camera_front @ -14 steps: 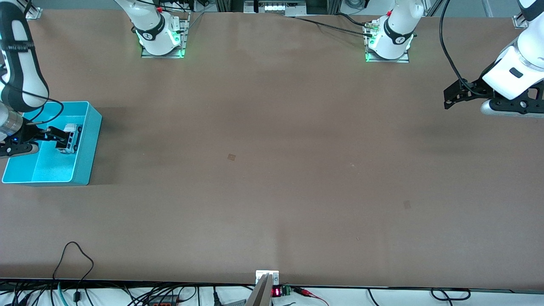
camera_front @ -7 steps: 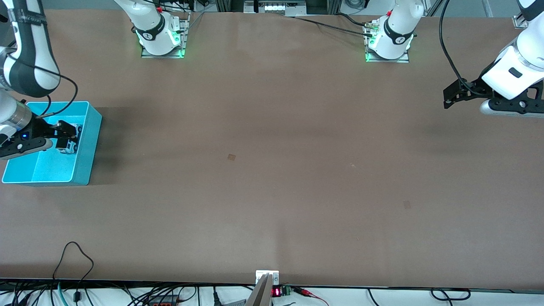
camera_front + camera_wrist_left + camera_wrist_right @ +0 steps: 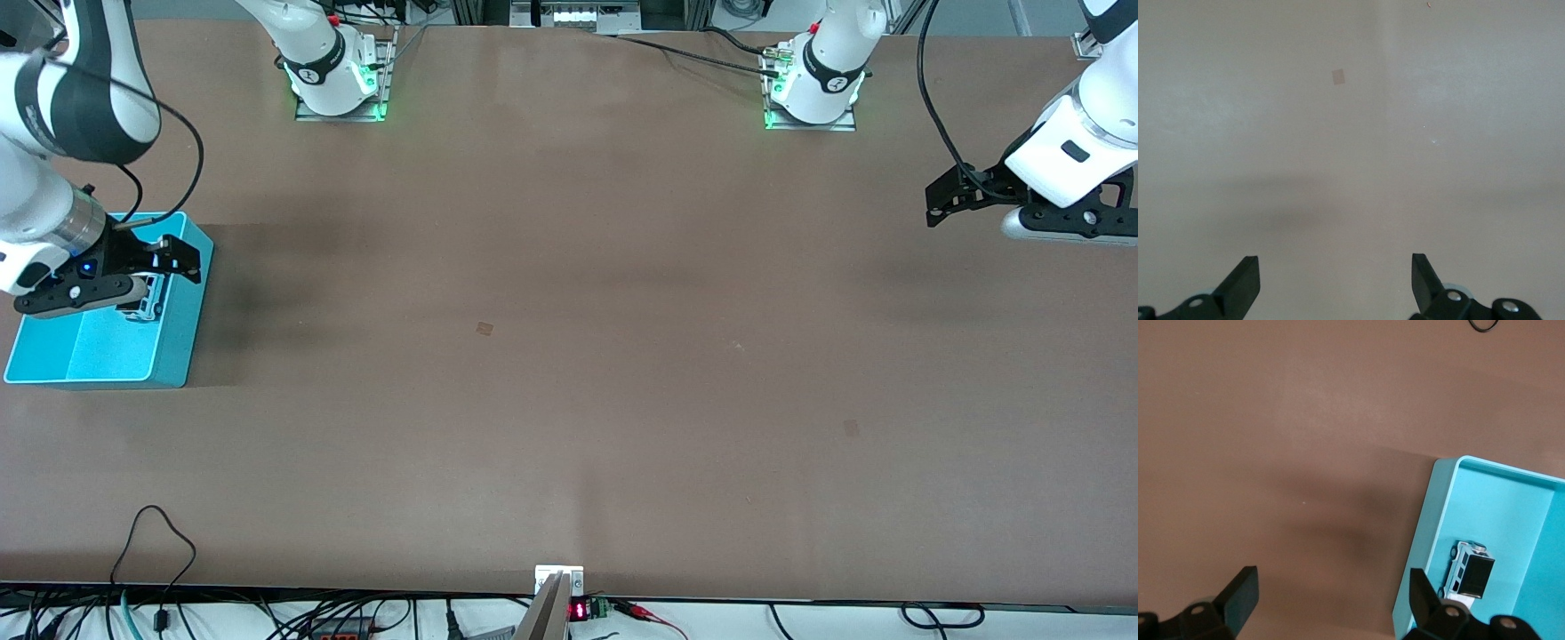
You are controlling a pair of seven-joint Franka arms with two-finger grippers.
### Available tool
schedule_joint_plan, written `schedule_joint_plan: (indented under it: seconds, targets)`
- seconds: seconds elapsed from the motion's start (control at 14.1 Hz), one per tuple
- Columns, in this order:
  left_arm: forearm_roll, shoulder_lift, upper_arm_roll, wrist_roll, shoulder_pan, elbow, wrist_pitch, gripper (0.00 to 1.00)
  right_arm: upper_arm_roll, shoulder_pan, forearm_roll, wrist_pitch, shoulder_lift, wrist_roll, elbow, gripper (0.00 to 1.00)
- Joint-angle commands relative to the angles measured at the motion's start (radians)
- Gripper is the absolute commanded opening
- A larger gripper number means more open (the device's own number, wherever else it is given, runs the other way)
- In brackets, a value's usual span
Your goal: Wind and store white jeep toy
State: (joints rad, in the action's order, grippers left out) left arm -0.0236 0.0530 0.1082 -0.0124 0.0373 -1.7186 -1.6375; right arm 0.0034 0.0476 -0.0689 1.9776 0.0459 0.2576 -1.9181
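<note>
The white jeep toy point(image 3: 1470, 570) sits in the blue bin point(image 3: 178, 356), probably upright. The right gripper point(image 3: 173, 258) hangs open and empty above it, and should lift straight up without bumping the wall. The left gripper point(image 3: 942, 200) waits open near its table end.

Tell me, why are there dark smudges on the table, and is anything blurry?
Front view: soft arm shadows band the brown table, darkest beside the blue bin. Right wrist view: a shadow darkens the table beside the bin; the white jeep toy looks sharp. Left wrist view: pale, washed-out table, faint shadow, nothing blurry.
</note>
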Motion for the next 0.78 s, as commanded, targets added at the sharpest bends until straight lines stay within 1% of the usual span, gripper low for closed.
schedule_joint_plan:
  seconds: [0.0,0.07,0.21,0.28,0.5,0.71]
  targets:
    - [-0.001,-0.002,0.001,0.02,0.0,0.022,0.022,1.0,-0.008,-0.023,0.015,-0.141,-0.017,-0.035,0.103,1.0]
    - [-0.001,-0.001,0.001,0.02,-0.001,0.022,0.022,1.0,-0.007,-0.025,0.021,-0.193,-0.02,-0.038,0.141,1.0]
    - [-0.001,-0.001,0.001,0.02,-0.001,0.022,0.024,1.0,-0.01,-0.026,0.078,-0.247,-0.02,-0.04,0.203,1.0]
    - [-0.001,-0.001,-0.001,0.02,0.001,0.023,0.024,1.0,-0.01,-0.029,0.092,-0.264,-0.02,-0.04,0.229,1.0]
    - [-0.001,-0.001,-0.001,0.02,0.006,0.022,0.022,1.0,-0.008,-0.029,0.104,-0.255,-0.014,-0.041,0.283,1.0]
    - [-0.001,-0.001,-0.001,0.02,0.006,0.024,0.024,1.0,-0.01,-0.035,0.119,-0.252,-0.011,-0.04,0.303,1.0]
